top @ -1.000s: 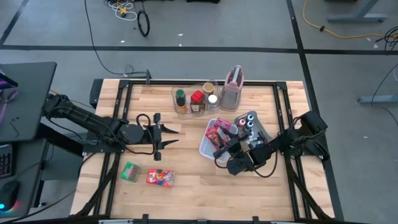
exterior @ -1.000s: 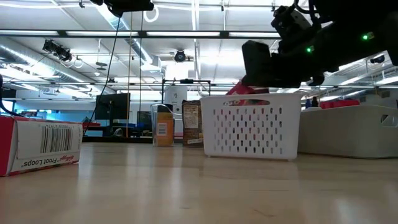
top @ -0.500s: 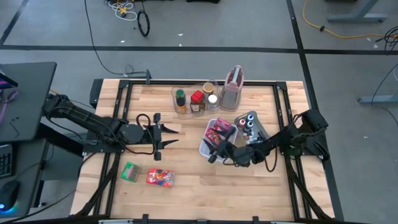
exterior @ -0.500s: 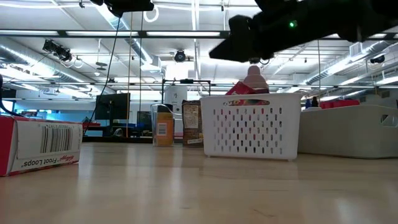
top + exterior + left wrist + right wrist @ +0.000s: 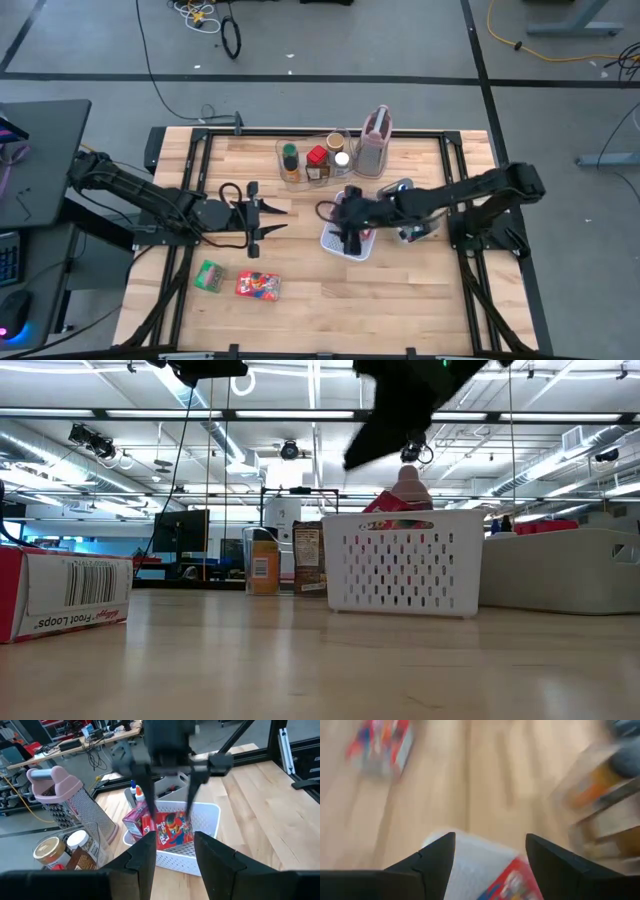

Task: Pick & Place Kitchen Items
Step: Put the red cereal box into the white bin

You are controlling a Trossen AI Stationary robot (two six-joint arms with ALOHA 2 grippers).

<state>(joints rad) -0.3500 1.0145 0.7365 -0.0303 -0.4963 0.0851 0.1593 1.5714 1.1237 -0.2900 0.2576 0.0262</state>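
My right gripper (image 5: 348,228) is open and empty above the white mesh basket (image 5: 362,250). In the left wrist view its fingers (image 5: 167,815) show over the red packets (image 5: 172,830) that lie in the basket. In the low view it (image 5: 390,420) hangs clear above the basket's rim (image 5: 400,520). My left gripper (image 5: 262,215) is open and empty over the table's left half, pointing at the basket. A green packet (image 5: 209,275) and a red packet (image 5: 258,286) lie flat on the table near the front left.
A clear bin (image 5: 310,160) with several spice jars stands at the far middle, and a pink-handled grater (image 5: 376,135) is beside it. A grey tray (image 5: 405,190) with small bottles lies right of the basket, partly under my right arm. Bare wood lies at the front right.
My right gripper has swung from the front right of the basket toward the table's left and far edge, and now hangs over the basket. Its fingers stay open. The packets, the basket and my left gripper have kept still.
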